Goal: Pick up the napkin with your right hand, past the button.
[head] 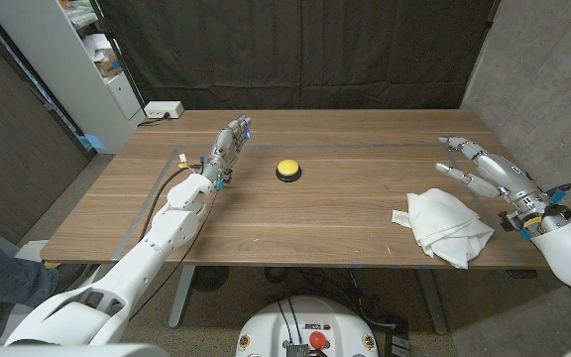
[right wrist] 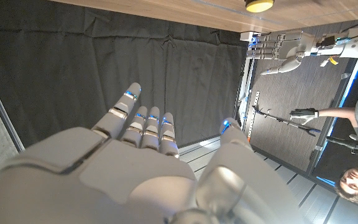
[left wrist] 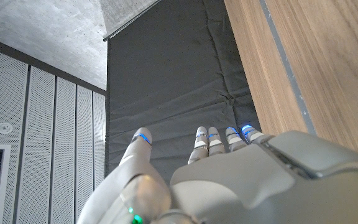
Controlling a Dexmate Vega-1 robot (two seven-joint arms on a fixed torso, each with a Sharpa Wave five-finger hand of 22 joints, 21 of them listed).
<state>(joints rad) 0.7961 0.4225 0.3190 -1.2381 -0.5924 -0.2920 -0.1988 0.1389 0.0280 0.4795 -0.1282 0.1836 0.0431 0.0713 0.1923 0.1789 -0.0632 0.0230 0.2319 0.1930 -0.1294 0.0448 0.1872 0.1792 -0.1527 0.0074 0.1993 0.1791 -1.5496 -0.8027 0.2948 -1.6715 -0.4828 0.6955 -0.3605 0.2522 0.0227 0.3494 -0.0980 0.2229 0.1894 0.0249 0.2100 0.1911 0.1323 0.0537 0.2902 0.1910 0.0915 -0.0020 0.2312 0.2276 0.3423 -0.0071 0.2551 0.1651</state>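
- Head view: white napkin (head: pixel 445 227) lies crumpled near the table's (head: pixel 315 223) front right edge, just beside the right hand (head: pixel 489 169), fingers spread, empty. Yellow button (head: pixel 287 171) sits mid-table; left hand (head: pixel 226 151) open beside it.
- Left wrist view: left hand (left wrist: pixel 229 180), fingers extended, holding nothing.
- Right wrist view: right hand (right wrist: pixel 135 174), fingers apart, empty.

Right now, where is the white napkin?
In the head view, the napkin lies crumpled near the table's front edge on the robot's right side, just beside the right hand, and well to the right of the yellow button.
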